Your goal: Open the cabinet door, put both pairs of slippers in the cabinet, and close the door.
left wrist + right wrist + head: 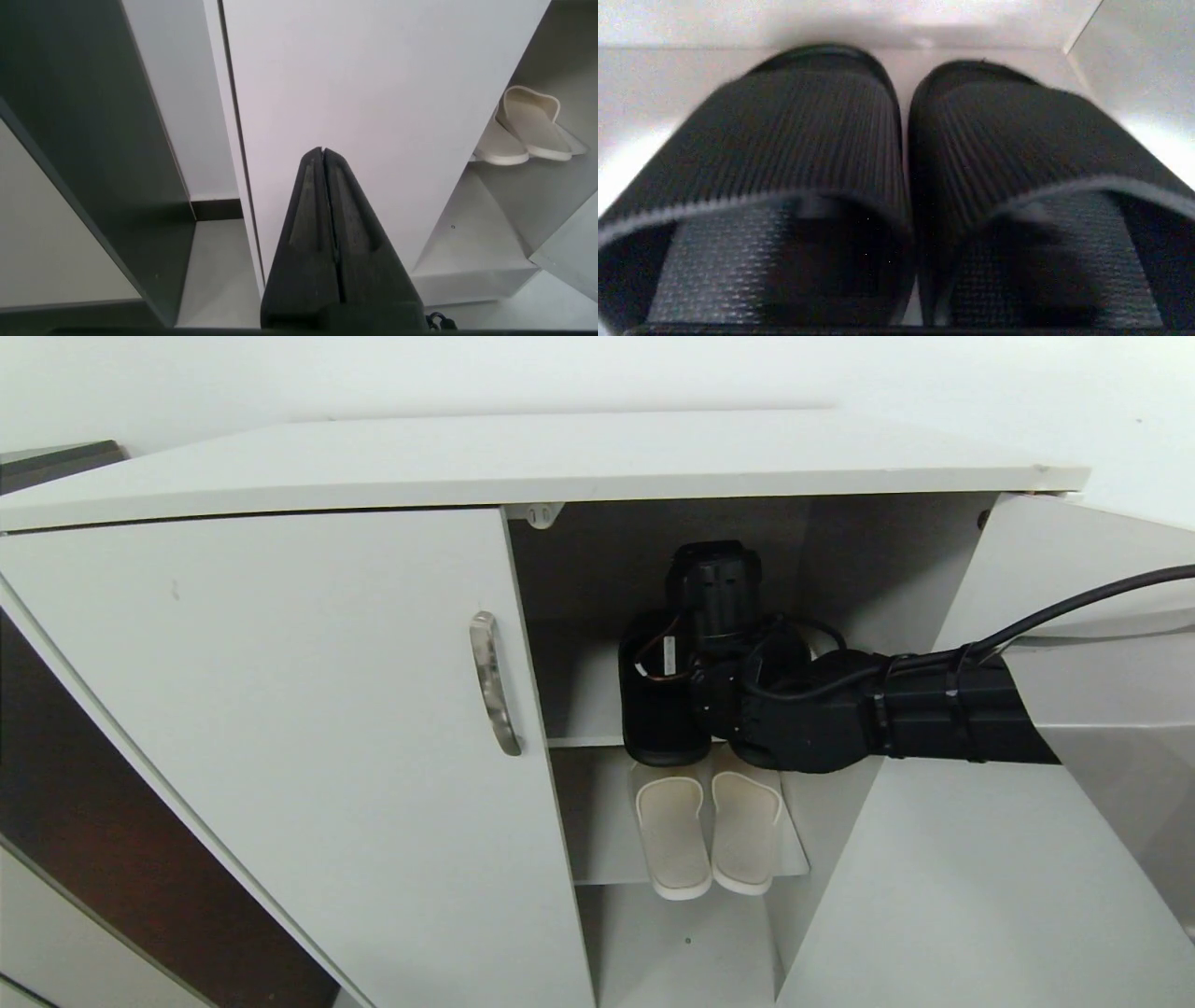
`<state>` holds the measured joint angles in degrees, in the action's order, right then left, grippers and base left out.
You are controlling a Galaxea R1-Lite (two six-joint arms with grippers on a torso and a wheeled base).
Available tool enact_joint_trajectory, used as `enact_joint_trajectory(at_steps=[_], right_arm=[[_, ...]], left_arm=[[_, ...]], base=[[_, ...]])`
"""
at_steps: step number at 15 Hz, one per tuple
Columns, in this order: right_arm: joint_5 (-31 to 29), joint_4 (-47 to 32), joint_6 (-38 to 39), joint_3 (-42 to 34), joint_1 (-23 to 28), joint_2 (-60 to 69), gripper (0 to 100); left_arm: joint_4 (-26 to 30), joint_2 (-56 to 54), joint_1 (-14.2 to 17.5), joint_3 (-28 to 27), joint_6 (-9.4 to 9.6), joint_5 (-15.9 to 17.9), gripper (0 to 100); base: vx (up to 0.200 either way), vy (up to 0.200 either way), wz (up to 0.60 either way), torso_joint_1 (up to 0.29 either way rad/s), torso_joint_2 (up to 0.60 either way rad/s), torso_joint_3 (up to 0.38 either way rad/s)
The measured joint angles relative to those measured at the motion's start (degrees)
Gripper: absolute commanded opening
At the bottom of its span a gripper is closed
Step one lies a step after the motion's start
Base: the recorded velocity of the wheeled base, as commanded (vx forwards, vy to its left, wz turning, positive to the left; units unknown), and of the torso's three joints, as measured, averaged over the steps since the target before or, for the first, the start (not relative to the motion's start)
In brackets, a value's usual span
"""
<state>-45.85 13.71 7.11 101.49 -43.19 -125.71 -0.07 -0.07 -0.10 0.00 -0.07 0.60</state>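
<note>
While the left claw is clenched, I cannot tell whether the right claw grips the black slippers.

White laminate cabinet: lower shelf bears cream rubber slipper pair, heels overhanging; upper shelf, black ribbed slipper pair.

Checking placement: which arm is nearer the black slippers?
Right. The right arm is inside the cabinet at the black slippers; the left gripper is outside, facing the closed door.
</note>
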Motion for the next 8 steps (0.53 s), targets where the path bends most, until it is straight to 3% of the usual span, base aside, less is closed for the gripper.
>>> enact_joint_trajectory(at_steps=[8], right_arm=[[-0.57, 3.46, 0.35, -14.82, -5.01, 10.52, 100]], left_arm=[[0.0, 0.0, 0.0, 0.0, 0.0, 0.02, 0]], base=[[0.0, 0.0, 0.0, 0.0, 0.0, 0.0]])
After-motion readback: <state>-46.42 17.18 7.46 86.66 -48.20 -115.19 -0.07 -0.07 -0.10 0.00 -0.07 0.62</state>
